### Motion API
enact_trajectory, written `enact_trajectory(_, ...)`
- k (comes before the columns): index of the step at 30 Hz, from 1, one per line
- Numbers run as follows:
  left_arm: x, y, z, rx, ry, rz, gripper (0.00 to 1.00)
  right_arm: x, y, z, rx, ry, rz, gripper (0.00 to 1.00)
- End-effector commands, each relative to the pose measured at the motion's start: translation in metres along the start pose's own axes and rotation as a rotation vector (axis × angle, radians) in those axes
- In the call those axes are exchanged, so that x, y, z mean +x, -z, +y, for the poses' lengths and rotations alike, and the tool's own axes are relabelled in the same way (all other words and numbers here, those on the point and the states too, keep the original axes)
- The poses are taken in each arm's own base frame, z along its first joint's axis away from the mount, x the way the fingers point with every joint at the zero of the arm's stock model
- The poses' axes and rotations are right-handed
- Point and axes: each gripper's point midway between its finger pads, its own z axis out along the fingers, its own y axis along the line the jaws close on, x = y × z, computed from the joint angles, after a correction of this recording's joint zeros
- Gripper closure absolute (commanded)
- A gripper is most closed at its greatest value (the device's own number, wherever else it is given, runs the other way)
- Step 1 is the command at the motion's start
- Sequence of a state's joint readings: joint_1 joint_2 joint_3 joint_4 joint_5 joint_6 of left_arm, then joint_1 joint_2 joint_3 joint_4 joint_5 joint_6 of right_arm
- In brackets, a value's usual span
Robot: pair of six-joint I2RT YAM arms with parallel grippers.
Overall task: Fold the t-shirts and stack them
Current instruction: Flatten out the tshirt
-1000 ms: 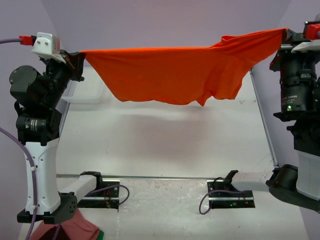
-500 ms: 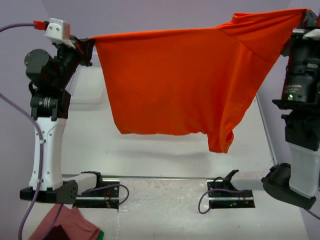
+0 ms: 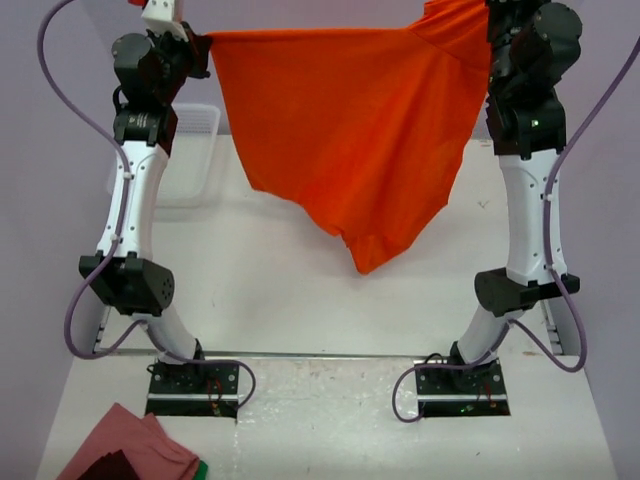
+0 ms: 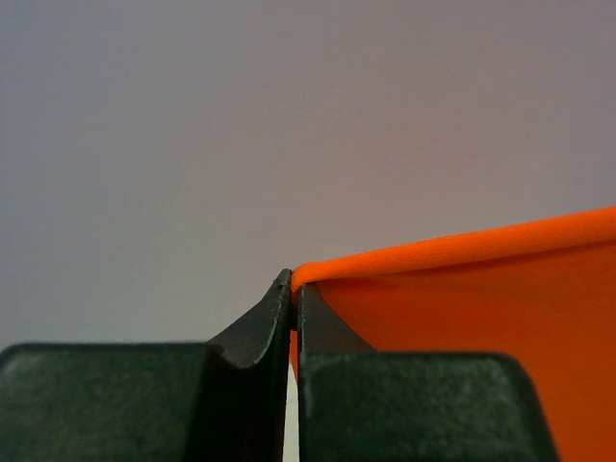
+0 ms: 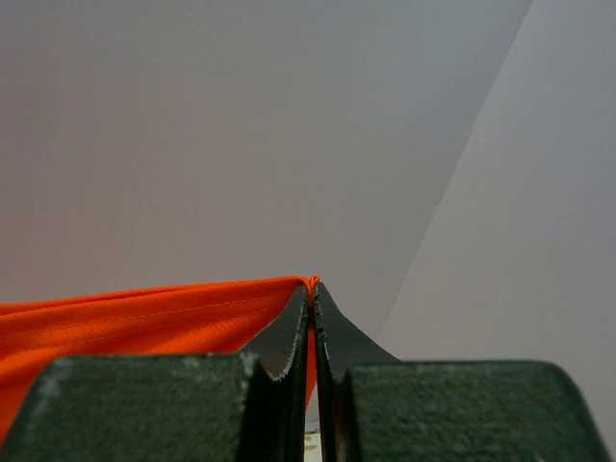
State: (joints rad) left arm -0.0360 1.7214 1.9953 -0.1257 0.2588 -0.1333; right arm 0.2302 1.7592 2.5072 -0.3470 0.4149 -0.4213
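An orange-red t-shirt [image 3: 350, 130] hangs stretched in the air between both raised arms, its lowest tip dangling above the middle of the white table [image 3: 300, 300]. My left gripper [image 3: 203, 42] is shut on the shirt's upper left corner, and the wrist view shows the orange hem [image 4: 452, 252] pinched at the left gripper's [image 4: 294, 289] tips. My right gripper [image 3: 490, 12] is shut on the upper right corner at the top of the view. In the right wrist view the fabric [image 5: 144, 318] runs off leftwards from the closed right gripper [image 5: 312, 289].
A clear plastic bin [image 3: 185, 155] stands at the table's far left behind the left arm. A dark red cloth [image 3: 130, 450] lies at the near left corner in front of the arm bases. Purple cables [image 3: 80, 110] loop beside both arms.
Both arms have stretched forwards, lowering the shirt slightly. The shirt now hangs longer, and its lower tip has swung towards the middle.
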Motion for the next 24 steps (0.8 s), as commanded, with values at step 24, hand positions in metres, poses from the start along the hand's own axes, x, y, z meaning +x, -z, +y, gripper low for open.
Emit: enact_trajectory(24, -0.132, 0.155, -0.066, 0.061, -0.121, -0.261, 1.00, -0.139, 0.186, -0.102, -0.006, -0.154, -0.278, 1.00)
